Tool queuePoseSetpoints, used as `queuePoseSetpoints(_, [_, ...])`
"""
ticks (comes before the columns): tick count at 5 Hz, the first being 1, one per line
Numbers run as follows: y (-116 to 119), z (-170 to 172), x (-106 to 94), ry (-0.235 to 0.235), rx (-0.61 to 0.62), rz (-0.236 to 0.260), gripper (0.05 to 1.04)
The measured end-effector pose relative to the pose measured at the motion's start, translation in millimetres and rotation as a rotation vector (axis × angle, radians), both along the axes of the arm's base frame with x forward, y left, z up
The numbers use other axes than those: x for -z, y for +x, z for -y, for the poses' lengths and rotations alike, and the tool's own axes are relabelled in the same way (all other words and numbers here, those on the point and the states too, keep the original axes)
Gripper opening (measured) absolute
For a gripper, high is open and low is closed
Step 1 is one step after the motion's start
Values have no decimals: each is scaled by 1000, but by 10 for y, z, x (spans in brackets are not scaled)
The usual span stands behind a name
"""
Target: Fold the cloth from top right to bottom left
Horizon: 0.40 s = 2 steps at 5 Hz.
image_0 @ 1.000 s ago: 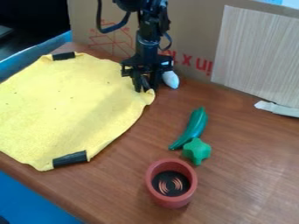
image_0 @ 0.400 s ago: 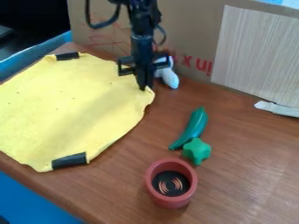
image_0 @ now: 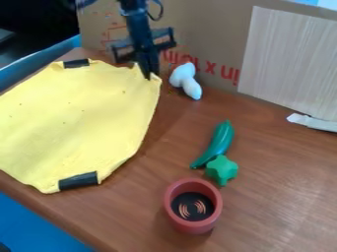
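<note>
Tool (image_0: pixel 150 75) closed on the far-right corner of the yellow cloth (image_0: pixel 72 118).
The tool's fingers are nearly together, tips down, with the pinched corner peaking up between them; the cloth spreads from there to the left of the tool and below it in view, on the worktop (image_0: pixel 276 197). Its visible length slants from the tool's side down to the lower left; its left part is cut off, so the full long axis cannot be told. One black strip (image_0: pixel 76 63) lies left of the tool, another (image_0: pixel 78 180) well below it. Just right of the tool is a white object (image_0: pixel 186 80).
</note>
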<state>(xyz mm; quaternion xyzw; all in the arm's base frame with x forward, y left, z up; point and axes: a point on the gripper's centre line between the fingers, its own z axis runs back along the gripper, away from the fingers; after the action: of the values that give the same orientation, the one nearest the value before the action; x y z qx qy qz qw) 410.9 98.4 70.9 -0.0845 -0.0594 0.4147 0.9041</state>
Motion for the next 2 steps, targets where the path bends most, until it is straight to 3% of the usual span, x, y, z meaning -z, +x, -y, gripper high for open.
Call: queuePoseSetpoints(2, [-348, -295, 7, -1, 60, 40, 66])
